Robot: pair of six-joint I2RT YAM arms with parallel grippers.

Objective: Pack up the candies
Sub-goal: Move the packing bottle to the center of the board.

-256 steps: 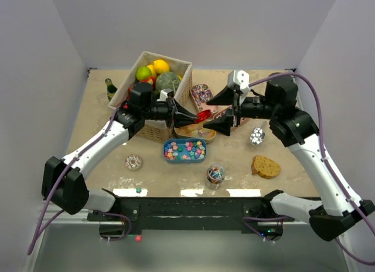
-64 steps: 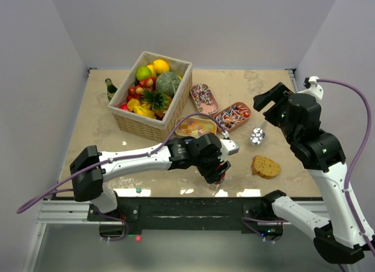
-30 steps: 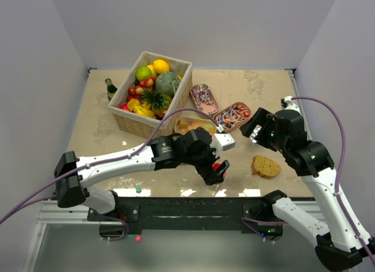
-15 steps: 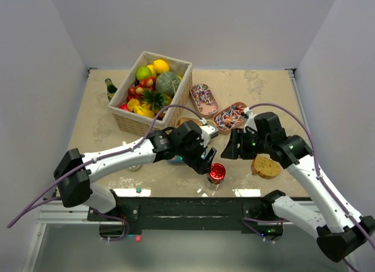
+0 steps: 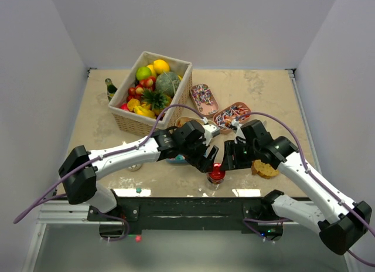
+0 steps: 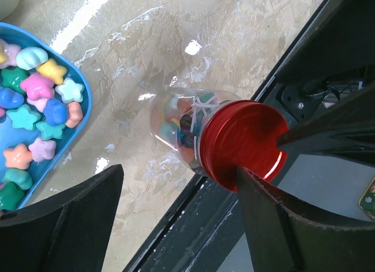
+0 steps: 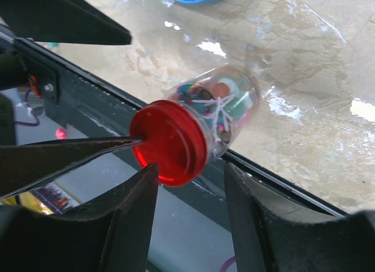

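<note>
At the near edge of the table [image 5: 263, 87] stands a jar [image 5: 216, 177] with a red lid [image 6: 243, 144]. Only the wrist views show the candies [image 7: 220, 102] inside its clear wall. Both arms reach low toward each other over it. The left gripper [image 6: 179, 169] is spread wide either side of the jar, grasping nothing. The right gripper [image 7: 191, 166] sits half spread about the lid with a gap showing, not clamped. Just behind, a blue tray [image 6: 87, 99] holds pastel stars [image 6: 36, 84]. Farther back, a pink tray [image 5: 232, 115] and another [image 5: 204, 98] hold more sweets beside a fruit basket [image 5: 137, 125].
</note>
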